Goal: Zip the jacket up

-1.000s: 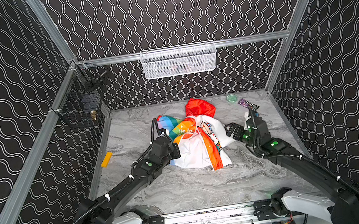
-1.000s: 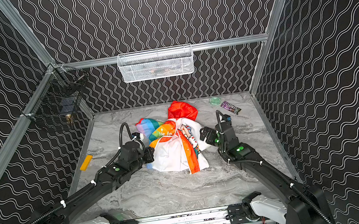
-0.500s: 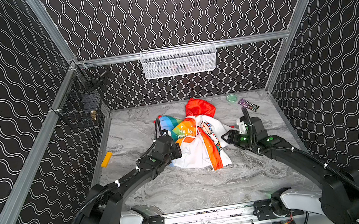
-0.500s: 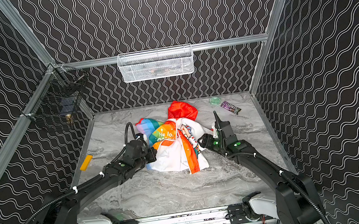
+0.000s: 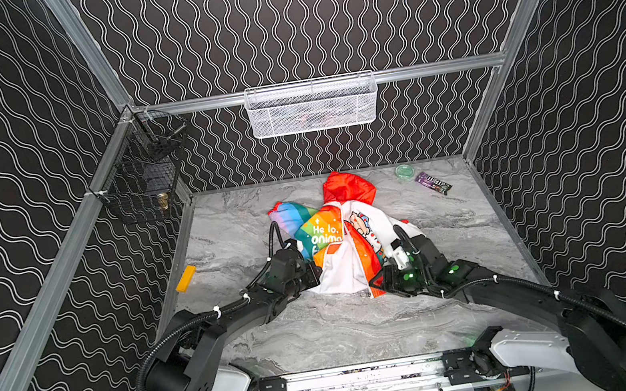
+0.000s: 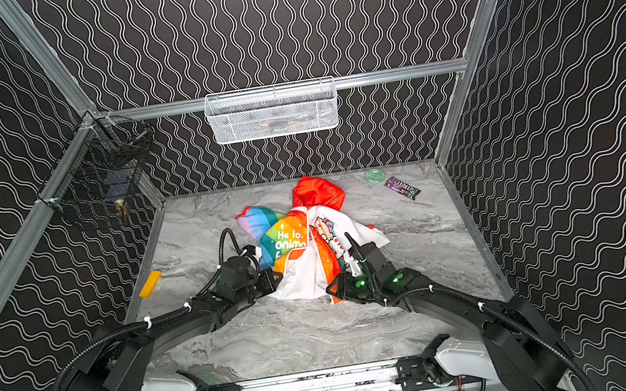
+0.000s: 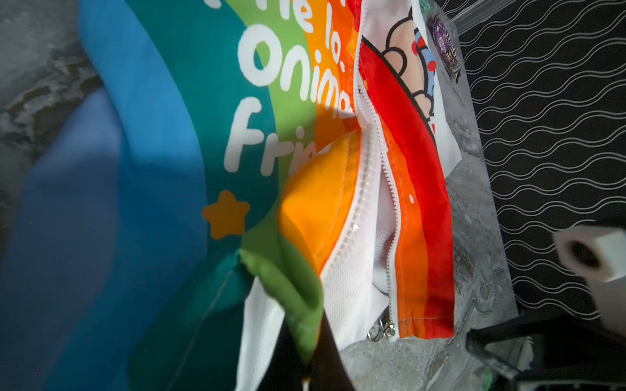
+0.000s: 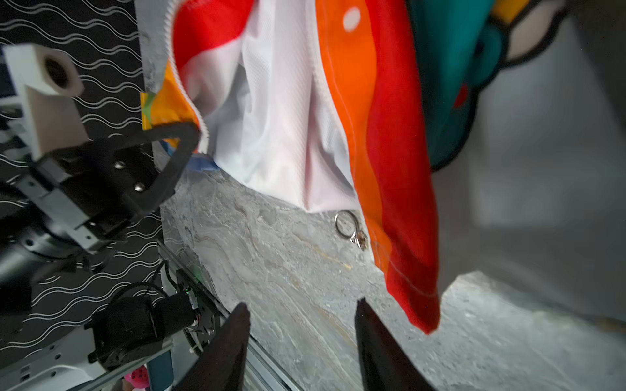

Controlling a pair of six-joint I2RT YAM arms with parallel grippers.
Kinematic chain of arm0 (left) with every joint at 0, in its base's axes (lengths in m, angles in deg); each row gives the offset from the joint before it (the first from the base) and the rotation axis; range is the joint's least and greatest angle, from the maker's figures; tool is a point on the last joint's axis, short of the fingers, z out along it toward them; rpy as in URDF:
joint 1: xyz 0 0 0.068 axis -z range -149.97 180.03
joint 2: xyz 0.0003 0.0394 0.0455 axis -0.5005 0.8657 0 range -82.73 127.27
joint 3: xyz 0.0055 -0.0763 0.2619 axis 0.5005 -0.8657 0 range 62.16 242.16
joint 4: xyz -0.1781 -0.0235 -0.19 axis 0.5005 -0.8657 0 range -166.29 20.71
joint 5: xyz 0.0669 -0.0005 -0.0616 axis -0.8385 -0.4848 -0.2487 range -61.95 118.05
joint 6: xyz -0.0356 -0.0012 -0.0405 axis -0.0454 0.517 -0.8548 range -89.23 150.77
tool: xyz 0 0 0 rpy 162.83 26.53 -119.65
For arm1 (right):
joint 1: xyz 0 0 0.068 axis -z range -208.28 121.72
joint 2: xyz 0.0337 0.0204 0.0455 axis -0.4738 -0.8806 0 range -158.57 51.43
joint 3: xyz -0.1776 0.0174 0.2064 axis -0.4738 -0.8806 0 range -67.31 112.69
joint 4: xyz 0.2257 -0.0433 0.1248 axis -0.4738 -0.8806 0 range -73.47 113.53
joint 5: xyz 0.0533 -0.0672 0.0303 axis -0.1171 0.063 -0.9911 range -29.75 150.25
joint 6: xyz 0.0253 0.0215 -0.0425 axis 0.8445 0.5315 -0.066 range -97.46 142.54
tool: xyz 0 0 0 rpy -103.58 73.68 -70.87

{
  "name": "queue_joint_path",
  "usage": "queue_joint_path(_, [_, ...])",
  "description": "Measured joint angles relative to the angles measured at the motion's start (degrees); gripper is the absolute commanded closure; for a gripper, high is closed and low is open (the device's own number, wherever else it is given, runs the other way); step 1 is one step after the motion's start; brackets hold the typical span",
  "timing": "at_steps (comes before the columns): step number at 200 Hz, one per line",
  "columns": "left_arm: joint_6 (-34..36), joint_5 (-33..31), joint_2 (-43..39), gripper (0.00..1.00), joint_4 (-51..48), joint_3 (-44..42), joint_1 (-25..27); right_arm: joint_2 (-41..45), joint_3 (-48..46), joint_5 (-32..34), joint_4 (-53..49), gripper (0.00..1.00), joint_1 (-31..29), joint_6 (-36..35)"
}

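The jacket (image 5: pixel 344 261) lies crumpled mid-table in both top views, red hood toward the back wall, rainbow front with white lettering (image 6: pixel 288 240), white lining showing. Its zipper is undone; the two tooth rows part in the left wrist view, with the slider and its ring (image 7: pixel 382 330) at the hem of the red-orange panel. My left gripper (image 7: pixel 310 359) is shut on a green fold of the other front panel's hem (image 5: pixel 317 276). My right gripper (image 8: pixel 301 303) stands open over bare table just short of the ring (image 8: pixel 349 228), nothing between its fingers (image 5: pixel 374 282).
A yellow block (image 5: pixel 186 278) lies by the left wall. A green lid (image 5: pixel 404 170) and a purple wrapper (image 5: pixel 432 183) sit at the back right. A white wire basket (image 5: pixel 312 106) hangs on the back wall, a black one (image 5: pixel 141 184) on the left.
My right gripper has swung from beside the white sleeve down to the jacket's front hem, and its jaws have narrowed. The left gripper keeps its hold, now lower.
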Motion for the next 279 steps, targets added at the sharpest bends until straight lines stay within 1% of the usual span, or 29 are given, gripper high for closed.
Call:
queue_joint_path(40, [-1.49, 2.05, -0.31, 1.0, 2.78, -1.14, -0.33, -3.02, -3.74, 0.81, 4.57, 0.44, -0.46, 3.04])
queue_joint_path(86, [-4.22, 4.76, 1.01, 1.0, 6.99, -2.91, -0.68, -5.42, -4.81, 2.29, 7.65, 0.44, -0.52, 3.82])
queue_joint_path(108, [-4.83, 6.12, 1.73, 1.0, 8.96, -3.26, -0.83, -5.55, -6.14, 2.36, 9.27, 0.37, -0.59, 4.83])
queue_joint_path(151, [-5.9, 7.41, 2.51, 1.0, 11.47, -3.76, -1.14, -5.18, -7.13, 3.37, 10.8, 0.34, -0.68, 5.73])
queue_joint_path(166, [-6.08, 7.8, 2.54, 1.0, 12.26, -3.93, -1.25, -5.09, -7.34, 3.61, 11.23, 0.37, -0.68, 5.92])
queue_joint_path(179, [-6.38, 7.91, 2.71, 1.0, 12.61, -4.13, -1.29, -5.92, -7.08, 3.8, 11.78, 0.41, -0.68, 5.92])
queue_joint_path(227, [-7.48, 8.59, 3.5, 1.0, 14.32, -4.61, -1.77, -13.4, -3.15, 3.56, 15.63, 0.54, -0.61, 5.42])
queue_joint_path(247, [-7.58, 8.76, 3.3, 1.0, 14.69, -4.83, -1.81, -15.28, -2.12, 3.37, 16.5, 0.61, -0.61, 4.83])
queue_joint_path(264, [-7.58, 8.83, 2.82, 1.0, 14.69, -4.92, -1.88, -15.85, -1.81, 3.41, 16.46, 0.63, -0.61, 4.83])
queue_joint_path(275, [-7.58, 8.83, 2.62, 1.0, 14.73, -4.96, -1.99, -15.85, -1.81, 3.39, 16.41, 0.62, -0.61, 4.83])
queue_joint_path(279, [-7.58, 8.85, 2.6, 1.0, 14.75, -5.01, -2.03, -15.82, -1.81, 3.39, 16.41, 0.6, -0.61, 4.83])
